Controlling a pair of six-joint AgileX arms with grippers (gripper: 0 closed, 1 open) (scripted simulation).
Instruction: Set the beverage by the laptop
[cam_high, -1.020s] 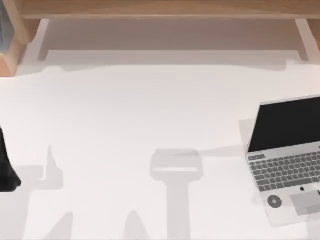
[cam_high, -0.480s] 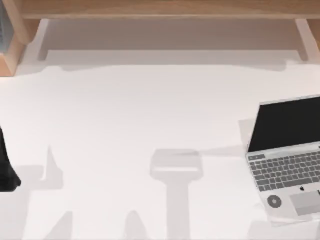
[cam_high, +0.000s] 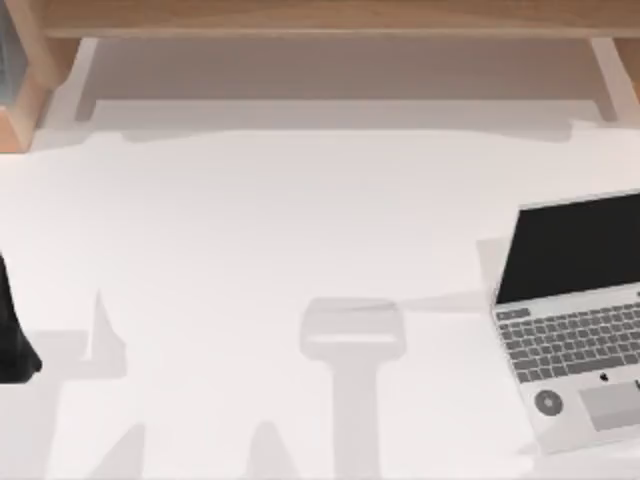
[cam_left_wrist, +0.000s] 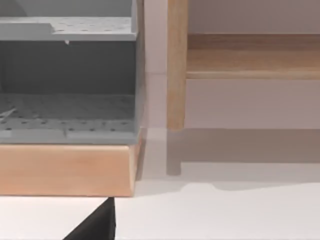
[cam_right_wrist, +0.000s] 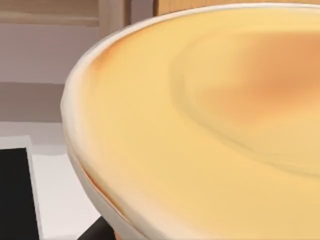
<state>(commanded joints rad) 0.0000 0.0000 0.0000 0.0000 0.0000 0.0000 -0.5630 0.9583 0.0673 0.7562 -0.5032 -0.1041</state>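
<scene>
laptop: sitting open at the table's right edge
my right wrist cam: showing a tan disc close up
my grip state: cannot tell, either arm

Left arm: a dark section enters at the top view's left edge, on the far side of the table from the laptop and well apart from it. It is level with the laptop's keyboard rather than its screen.

Left gripper: a black wedge-shaped part projects into the left wrist view, low over the table surface.

Right gripper: a small black sliver shows in the right wrist view. Its distance from the laptop cannot be determined.
</scene>
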